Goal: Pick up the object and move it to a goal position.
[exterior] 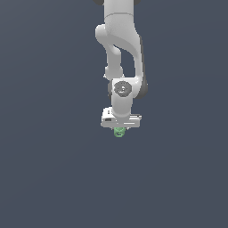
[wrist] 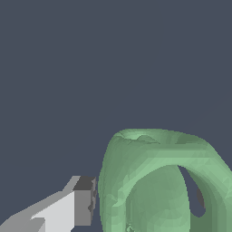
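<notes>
The object (exterior: 119,132) is a small light-green lumpy ring shape directly under the white hand, which points down in the middle of the exterior view. In the wrist view the object (wrist: 154,181) fills the lower part of the picture, very close to the camera. My gripper (exterior: 119,130) is wide open around it. One white finger with a dark pad (wrist: 84,201) sits right against the object's side. The other finger is hidden behind the object. In the exterior view the fingers are hidden by the hand and the object.
A plain dark grey-blue surface (exterior: 49,178) lies all around the arm. The white arm (exterior: 120,44) rises to the top edge of the exterior view. No goal marker shows.
</notes>
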